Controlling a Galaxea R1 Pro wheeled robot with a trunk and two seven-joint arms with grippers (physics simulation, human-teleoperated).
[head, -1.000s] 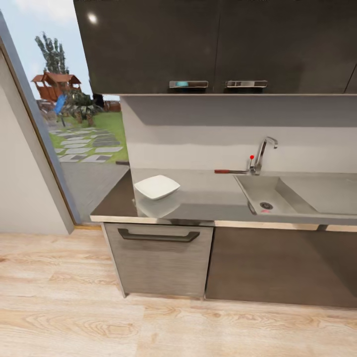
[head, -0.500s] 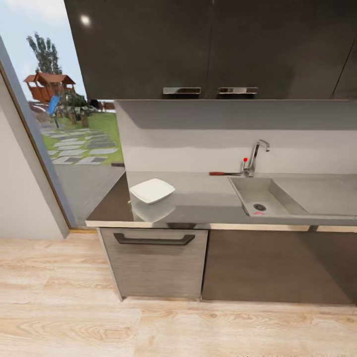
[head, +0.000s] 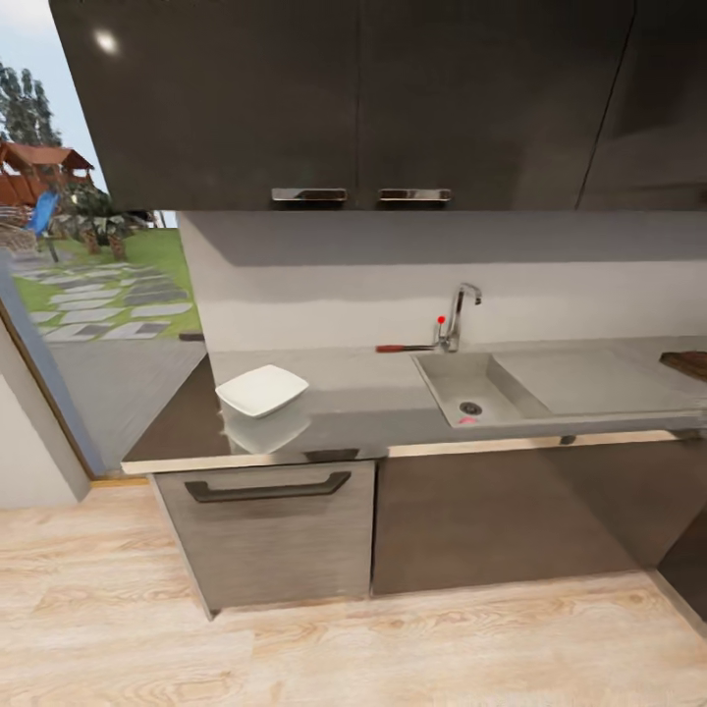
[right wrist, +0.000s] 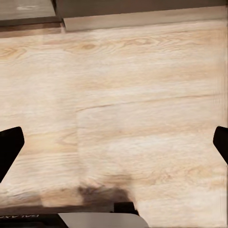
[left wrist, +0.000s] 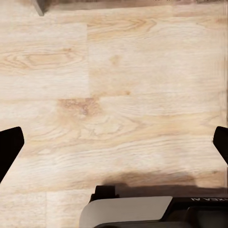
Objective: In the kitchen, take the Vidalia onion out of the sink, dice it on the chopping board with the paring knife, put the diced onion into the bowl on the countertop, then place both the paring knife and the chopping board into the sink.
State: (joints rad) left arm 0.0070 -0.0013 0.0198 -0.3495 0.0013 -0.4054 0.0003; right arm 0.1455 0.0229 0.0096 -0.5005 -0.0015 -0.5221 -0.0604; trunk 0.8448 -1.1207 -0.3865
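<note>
A white square bowl point(head: 261, 390) sits on the grey countertop point(head: 363, 393) at its left end. The sink point(head: 454, 377) lies to the right of the middle, with a small pinkish spot point(head: 468, 419) by its drain; I cannot tell whether that is the onion. The paring knife point(head: 403, 348), red-handled, lies behind the sink next to the faucet point(head: 457, 314). A dark corner of the chopping board point(head: 687, 363) shows at the far right. My left gripper point(left wrist: 114, 147) and right gripper point(right wrist: 114, 147) both hang open over the wooden floor, holding nothing.
Dark wall cabinets point(head: 353, 98) hang above the counter. Below it are a drawer with a dark handle point(head: 267, 488) and dark cupboard fronts point(head: 491, 520). A glass door onto the garden point(head: 88, 285) stands at the left. Light wooden floor point(head: 344, 648) lies before the counter.
The whole head view has shifted, so the counter, bowl and sink sit further left in the picture. The chopping board's corner has come into view at the right. Nothing on the counter moved.
</note>
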